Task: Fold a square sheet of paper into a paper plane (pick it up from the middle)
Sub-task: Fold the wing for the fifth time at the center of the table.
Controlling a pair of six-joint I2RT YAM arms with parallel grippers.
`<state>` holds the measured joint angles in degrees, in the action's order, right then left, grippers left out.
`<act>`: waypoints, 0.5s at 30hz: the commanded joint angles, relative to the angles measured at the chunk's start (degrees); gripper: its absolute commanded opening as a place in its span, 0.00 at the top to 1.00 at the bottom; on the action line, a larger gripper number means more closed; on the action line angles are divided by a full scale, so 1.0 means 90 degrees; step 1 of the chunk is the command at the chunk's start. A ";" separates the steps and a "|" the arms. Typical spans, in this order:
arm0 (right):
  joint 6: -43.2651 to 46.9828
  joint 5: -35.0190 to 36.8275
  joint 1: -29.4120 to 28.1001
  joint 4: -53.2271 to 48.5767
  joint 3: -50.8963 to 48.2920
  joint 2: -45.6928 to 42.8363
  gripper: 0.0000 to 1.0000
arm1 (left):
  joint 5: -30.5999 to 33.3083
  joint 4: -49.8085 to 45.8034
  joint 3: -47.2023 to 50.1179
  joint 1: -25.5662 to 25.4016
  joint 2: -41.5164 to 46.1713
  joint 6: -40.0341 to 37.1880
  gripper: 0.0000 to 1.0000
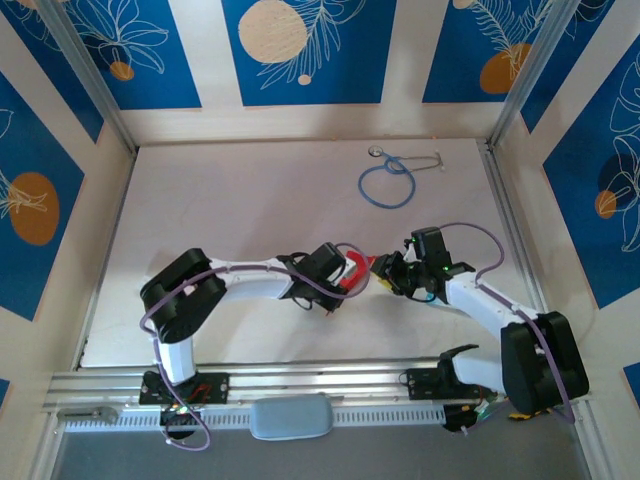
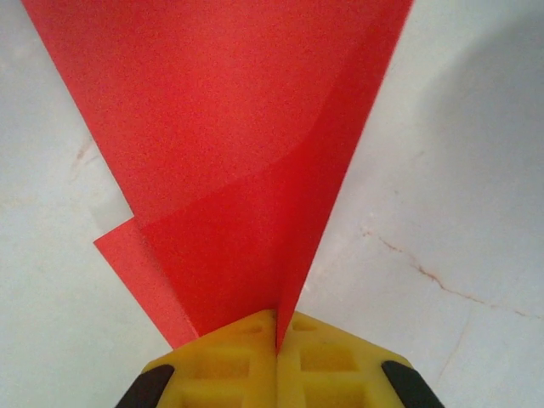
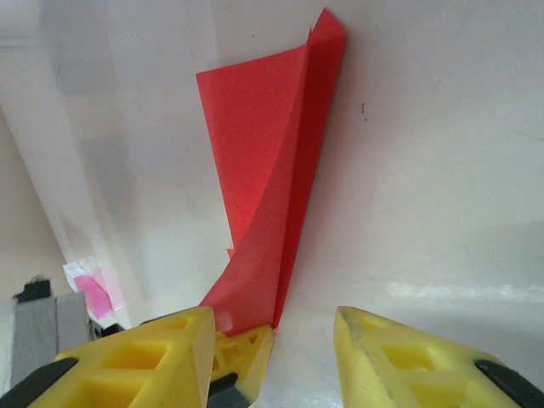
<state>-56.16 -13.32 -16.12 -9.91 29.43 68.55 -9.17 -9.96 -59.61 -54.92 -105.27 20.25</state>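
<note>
Red paper (image 2: 238, 153), folded, clamped in left pincer (image 2: 277, 330).

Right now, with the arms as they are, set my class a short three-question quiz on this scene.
1. True or false: the left claw is shut on the thin bright red paper sheet.
2. The right claw is: A open; B shut on the paper; C shut on nothing.
3. What lies on the white table beyond both arms?
Key: 1 true; 2 A; 3 the blue looped stethoscope.
</note>
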 commanded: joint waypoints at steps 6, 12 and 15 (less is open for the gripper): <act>-0.0025 -0.0246 -0.0186 0.0159 -0.0221 0.0013 0.60 | -0.0787 0.0257 0.0186 0.0164 -0.0160 0.0299 0.87; -0.0057 -0.0334 -0.0285 0.0331 -0.0217 0.0299 0.60 | -0.0856 0.0321 0.0130 0.0164 -0.0139 0.0336 0.81; -0.0056 -0.0374 -0.0315 0.0403 -0.0209 0.0426 0.62 | -0.0895 0.0391 0.0116 0.0164 -0.0130 0.0366 0.80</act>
<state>-56.25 -14.98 -18.46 -7.18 28.05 71.55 -15.29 -7.49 -58.92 -53.74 -105.73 22.68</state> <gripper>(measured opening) 0.387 0.195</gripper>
